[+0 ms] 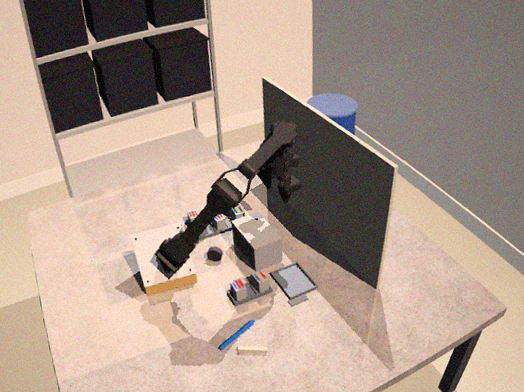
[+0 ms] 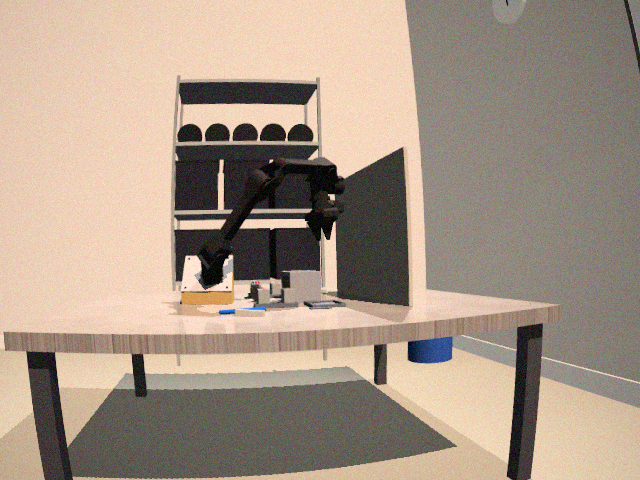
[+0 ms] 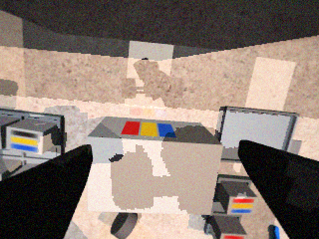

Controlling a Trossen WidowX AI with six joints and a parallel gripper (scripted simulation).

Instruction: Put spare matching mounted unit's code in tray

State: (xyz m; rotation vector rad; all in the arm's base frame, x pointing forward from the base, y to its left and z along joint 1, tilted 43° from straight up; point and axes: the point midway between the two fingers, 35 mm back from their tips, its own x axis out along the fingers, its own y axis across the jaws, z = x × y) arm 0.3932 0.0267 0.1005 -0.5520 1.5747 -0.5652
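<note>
Three colour bars, red, yellow and blue, show on the back face of the grey box [image 3: 155, 169] in your wrist view. Your gripper [image 1: 286, 175] hangs high above that box, between it and the dark upright board [image 1: 334, 191], with its fingers spread wide and nothing between them. You can see the tray [image 1: 293, 280] on the table [image 1: 332, 359] just right of the box in the wrist view, nothing in it. Two spares [image 1: 249, 285] sit in a holder beside the tray; several more [image 1: 216, 218] sit behind the box. One spare [image 3: 239, 199] near the tray shows red, yellow, blue. A blue pen [image 1: 236, 335] lies nearer the table's front.
</note>
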